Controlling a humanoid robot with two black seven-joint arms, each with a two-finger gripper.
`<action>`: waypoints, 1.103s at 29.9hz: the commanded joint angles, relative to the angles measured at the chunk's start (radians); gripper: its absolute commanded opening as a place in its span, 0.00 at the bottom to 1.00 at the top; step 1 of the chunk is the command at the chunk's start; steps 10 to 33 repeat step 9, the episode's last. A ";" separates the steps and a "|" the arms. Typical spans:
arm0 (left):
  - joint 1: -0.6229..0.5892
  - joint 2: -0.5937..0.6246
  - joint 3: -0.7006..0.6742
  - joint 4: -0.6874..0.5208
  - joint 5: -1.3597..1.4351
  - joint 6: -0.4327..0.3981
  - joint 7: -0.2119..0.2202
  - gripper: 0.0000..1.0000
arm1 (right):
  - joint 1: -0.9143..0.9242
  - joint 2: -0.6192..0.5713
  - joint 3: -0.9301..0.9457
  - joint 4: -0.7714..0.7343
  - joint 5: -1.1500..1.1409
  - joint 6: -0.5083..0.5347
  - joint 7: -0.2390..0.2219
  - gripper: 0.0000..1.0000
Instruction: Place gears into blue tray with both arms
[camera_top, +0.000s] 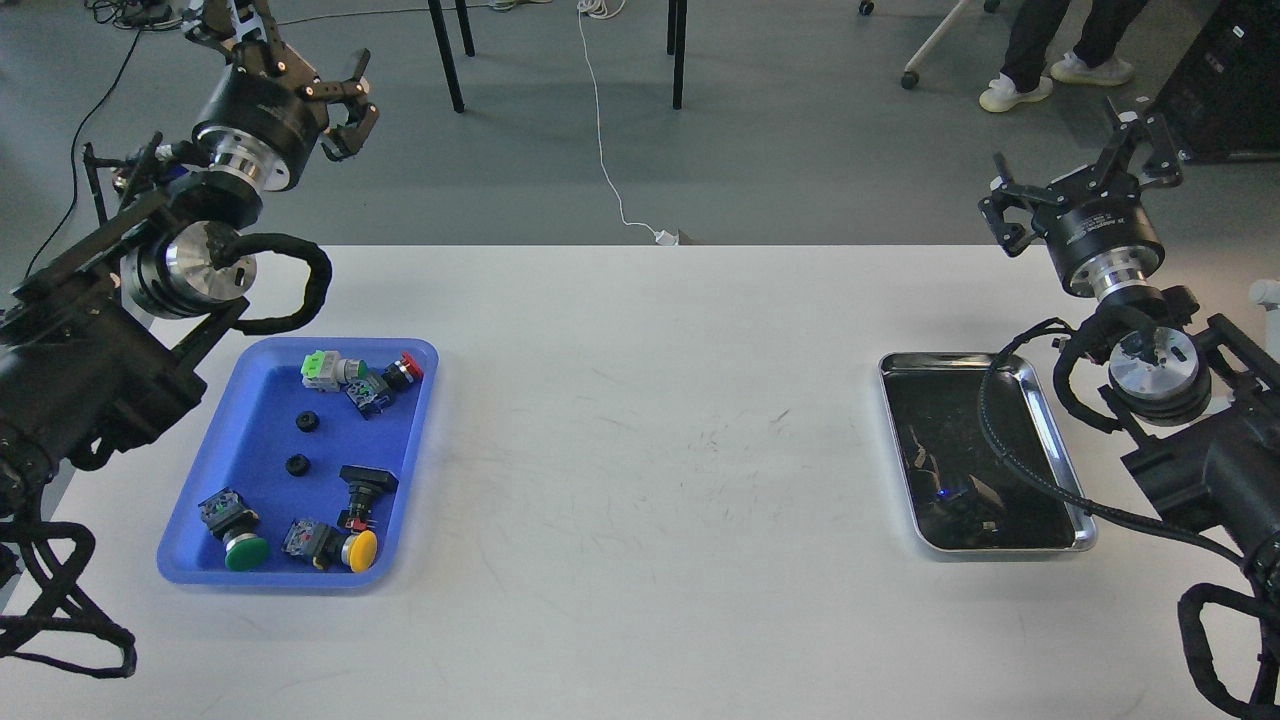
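Two tiny black round toothed gears (307, 421) lie in the blue plastic tray (262, 402) with five coloured push-button switches (234, 528). I see none left on the white tabletop (650, 450) or in the shiny steel tray (1062, 452), so the job looks done. Both tools, left (340, 112) and right (1085, 180), hang up high, fingers apart, holding nothing.

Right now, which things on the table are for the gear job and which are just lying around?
For the job:
- two gears, already in the tray
- blue tray
- left gripper, open, empty
- right gripper, open, empty

Just lying about:
- switches in the blue tray
- steel tray
- cable on the floor
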 joint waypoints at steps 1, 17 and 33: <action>0.092 -0.026 -0.057 -0.015 0.001 -0.021 -0.008 0.98 | 0.011 0.028 -0.003 -0.044 0.001 -0.005 0.007 0.99; 0.163 -0.036 -0.106 -0.038 0.004 -0.037 -0.012 0.98 | 0.014 0.024 -0.086 -0.044 -0.002 -0.002 0.007 0.99; 0.163 -0.036 -0.106 -0.038 0.004 -0.037 -0.012 0.98 | 0.014 0.024 -0.086 -0.044 -0.002 -0.002 0.007 0.99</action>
